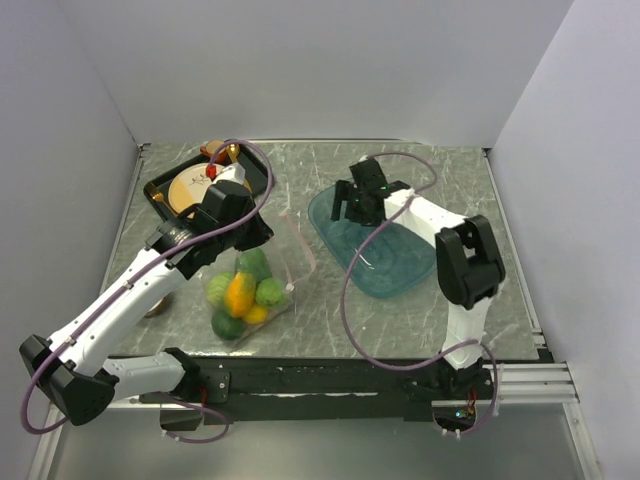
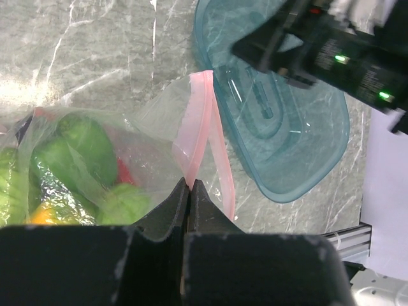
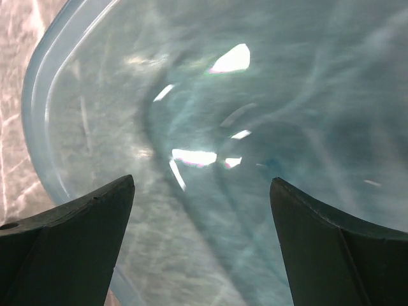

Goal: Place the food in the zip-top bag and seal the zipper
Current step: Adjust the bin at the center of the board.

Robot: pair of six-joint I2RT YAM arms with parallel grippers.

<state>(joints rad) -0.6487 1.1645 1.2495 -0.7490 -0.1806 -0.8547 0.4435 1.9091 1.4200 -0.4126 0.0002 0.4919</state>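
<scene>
The bag (image 1: 288, 262), filled with the food (image 1: 240, 295), is seen lying by the desk's (image 1: 420, 320) near edge, left of centre. Its zipper (image 2: 203, 124) is pinched at one end by the left claw (image 2: 187, 185), its jaws closed on the pink strip. The right claw (image 3: 201, 185) is held wide, gripping nothing, just above the teal tub (image 1: 395, 265) nearer the right edge.

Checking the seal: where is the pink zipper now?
In the left wrist view the zipper runs up mid-frame, pinched in the left end effector, beside the teal tub.
</scene>
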